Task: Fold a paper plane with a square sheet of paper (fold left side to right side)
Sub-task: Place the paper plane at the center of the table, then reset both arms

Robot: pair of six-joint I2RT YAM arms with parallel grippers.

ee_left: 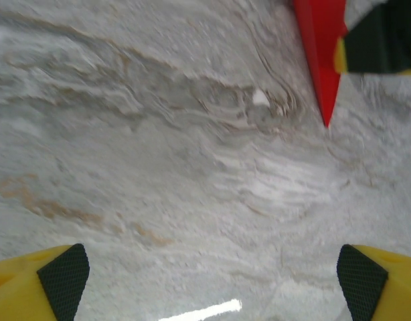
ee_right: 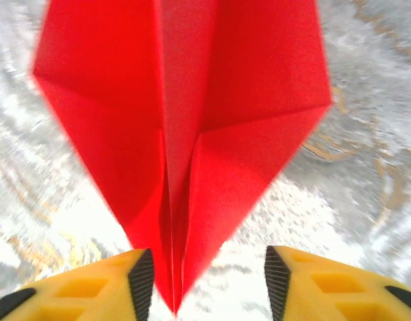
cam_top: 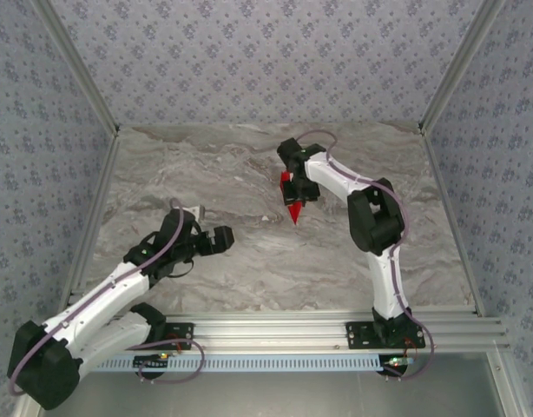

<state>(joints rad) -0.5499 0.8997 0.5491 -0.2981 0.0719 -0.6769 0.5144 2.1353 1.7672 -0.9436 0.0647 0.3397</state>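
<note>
Marble-patterned table [cam_top: 249,269], walled in blue flowered wallpaper [cam_top: 249,61], is carrying the paper plane [cam_top: 292,207] right of centre, its nose pointing toward the arm bases. The right gripper [ee_right: 209,277] is hovering at the plane with its fingers parted. The nose is sitting between them, close against one finger with a clear gap to the other, so nothing is being clamped. The left gripper [ee_left: 212,274] is hanging spread wide over bare marble, well apart from the paper. Folding looks finished, and the step in hand is letting go. Next, the right arm is needing a clean lift without dragging the paper.
</note>
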